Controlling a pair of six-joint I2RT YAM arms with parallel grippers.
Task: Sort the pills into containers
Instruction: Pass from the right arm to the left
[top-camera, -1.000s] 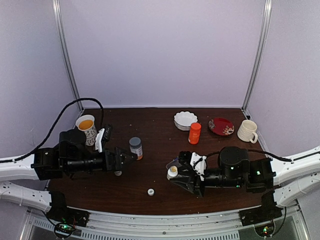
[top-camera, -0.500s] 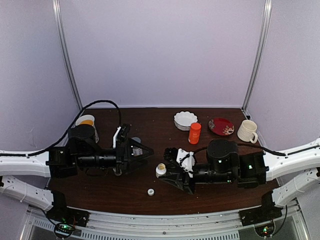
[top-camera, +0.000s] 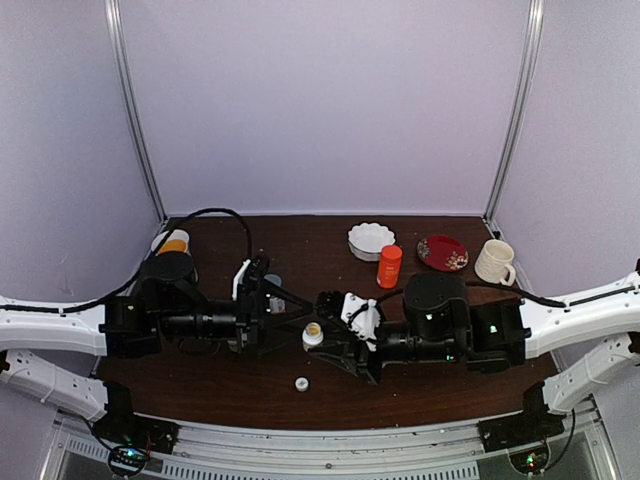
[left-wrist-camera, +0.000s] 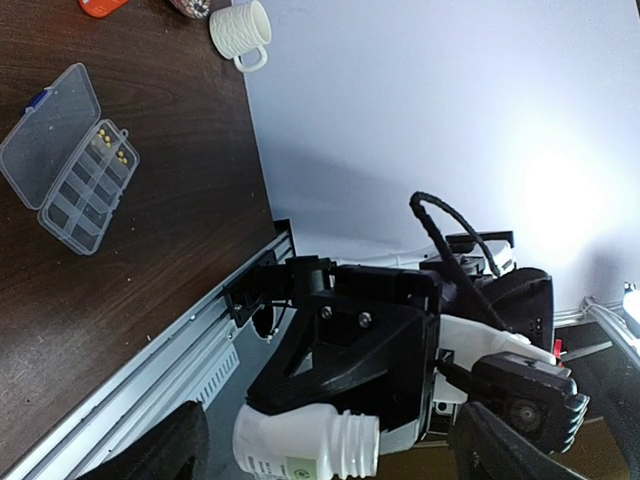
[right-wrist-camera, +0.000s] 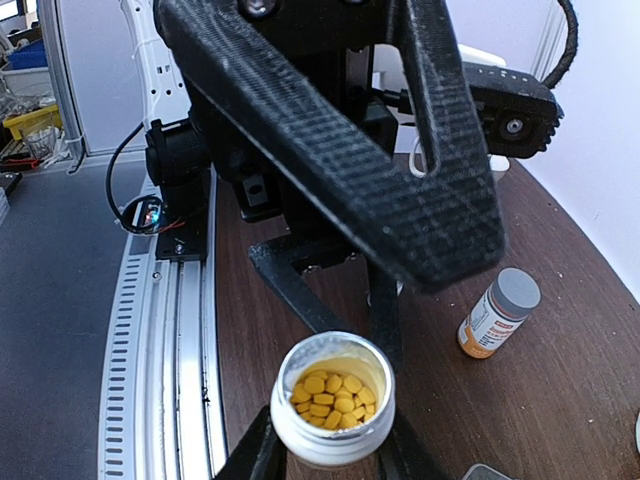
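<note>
soft even light, bright glare patch on the left wrist view's wall (left-wrist-camera: 555, 190)

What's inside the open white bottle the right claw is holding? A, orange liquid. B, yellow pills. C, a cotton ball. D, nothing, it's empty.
B: the right wrist view looks straight down the neck of the white bottle onto a heap of yellow pills.
</note>
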